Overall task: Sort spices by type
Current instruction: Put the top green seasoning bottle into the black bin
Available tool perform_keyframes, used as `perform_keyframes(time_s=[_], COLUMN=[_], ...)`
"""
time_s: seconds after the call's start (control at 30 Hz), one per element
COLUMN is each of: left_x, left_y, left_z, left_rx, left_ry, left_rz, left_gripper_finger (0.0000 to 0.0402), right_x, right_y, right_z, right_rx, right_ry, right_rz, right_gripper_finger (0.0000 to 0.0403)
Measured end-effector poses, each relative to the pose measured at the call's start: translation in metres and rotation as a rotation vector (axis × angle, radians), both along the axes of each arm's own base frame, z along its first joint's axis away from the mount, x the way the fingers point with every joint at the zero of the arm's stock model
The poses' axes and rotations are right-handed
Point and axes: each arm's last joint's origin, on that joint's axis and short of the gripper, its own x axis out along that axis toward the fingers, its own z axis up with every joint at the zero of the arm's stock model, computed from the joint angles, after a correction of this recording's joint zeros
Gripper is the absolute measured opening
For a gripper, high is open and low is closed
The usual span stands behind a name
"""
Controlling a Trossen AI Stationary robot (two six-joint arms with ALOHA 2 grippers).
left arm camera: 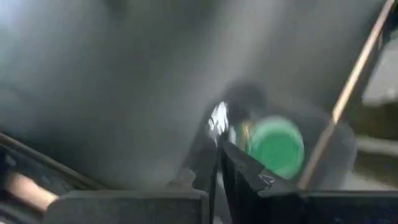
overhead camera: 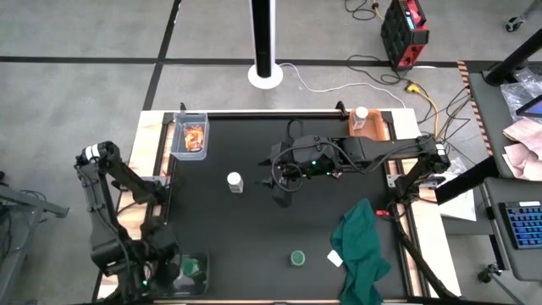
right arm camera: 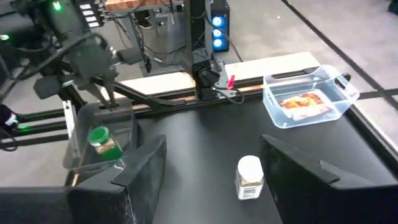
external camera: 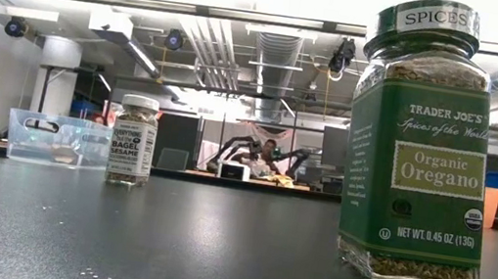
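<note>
A clear jar with a white cap (overhead camera: 235,181) (right arm camera: 250,177) (external camera: 133,140) stands upright on the black table. My right gripper (right arm camera: 214,180) (overhead camera: 278,180) hovers open just to its right, and the jar shows ahead between the spread fingers. My left gripper (left arm camera: 219,158) (right arm camera: 107,93) is shut at the near left corner, above a green-lidded jar (left arm camera: 277,146) (right arm camera: 101,142) that stands in a clear bin (overhead camera: 193,273). The second green-lidded jar (overhead camera: 297,257) (external camera: 421,146) stands near the front edge. Orange foil packets (overhead camera: 194,135) (right arm camera: 303,102) lie in a clear bin at far left. Another white-capped jar (overhead camera: 362,113) sits in an orange bin at far right.
A dark green cloth (overhead camera: 364,247) lies crumpled at the near right, with a small white paper scrap (overhead camera: 335,258) beside it. Bare black table surface (overhead camera: 246,229) stretches between the white-capped jar and the front edge. A white pole base (overhead camera: 265,74) stands beyond the far edge.
</note>
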Motion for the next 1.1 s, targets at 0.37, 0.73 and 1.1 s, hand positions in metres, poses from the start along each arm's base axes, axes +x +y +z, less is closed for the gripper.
perform_keyframes(time_s=[0.37,0.73,1.1], left_x=[0.012,0.016,0.020], left_y=[-0.003,-0.008,-0.009], left_z=[-0.033,-0.043,-0.042], left_rx=[-0.077,-0.082,-0.035], left_ry=[0.002,-0.048,-0.084], left_rz=[-0.013,-0.136,-0.253], left_gripper_finger=[0.0000,0.0000,0.0000], right_x=[0.000,0.000,0.000], right_y=[-0.004,-0.004,-0.004], right_z=[0.000,0.000,0.000], right_rx=[-0.037,-0.034,-0.029], right_ry=[0.001,0.003,0.003], right_rz=[0.004,0.002,-0.001], right_gripper_finger=[0.0251,0.0243,0.0254])
